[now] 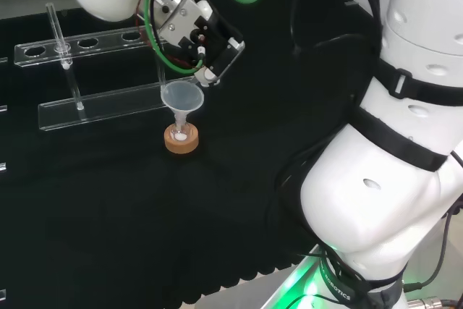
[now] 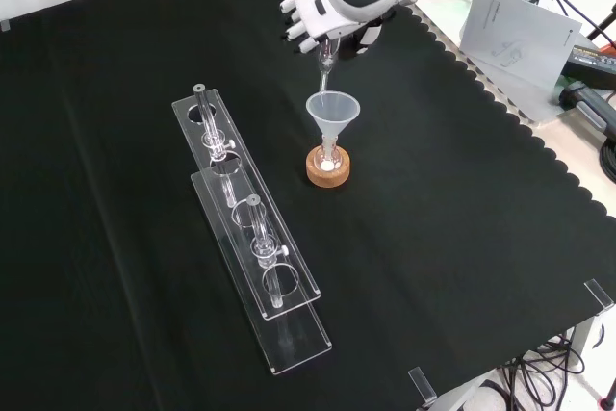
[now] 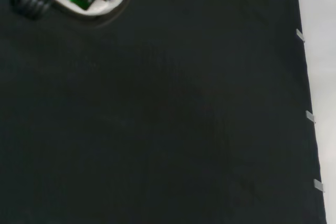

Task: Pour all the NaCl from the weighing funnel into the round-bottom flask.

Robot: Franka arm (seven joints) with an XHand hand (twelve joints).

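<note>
The black and white robot hand (image 2: 313,14) is hovering above the counter (image 2: 462,238), which is draped in black cloth; its fingers (image 2: 294,21) are curling round the slim clear glass weighing funnel (image 2: 325,60), clamping it at its upper part; the funnel is hanging down from the hand, tilted, with its narrow lower end pointing downward. Directly below the hand a clear plastic cone-shaped funnel (image 2: 332,111) is standing upright with its wide mouth facing up; the weighing funnel's tip is sitting just over that mouth's rim, and whether the two are touching cannot be told. The cone funnel's stem is running down into the neck of a small clear glass round-bottom flask (image 2: 328,163), which is resting in a round cork ring stand (image 2: 328,173) still farther below the hand; something white is showing inside the flask, seen in both the head view and the front view (image 1: 180,134).

In the front view, below and to the left of the hand, a long clear acrylic rack with two tiers is standing on the cloth, well apart from the cork stand; slim glass tubes (image 2: 253,223) are standing upright in it. In the head view the same rack is standing to the left of the hand. The wrist view is looking down on bare black cloth (image 3: 168,129).
</note>
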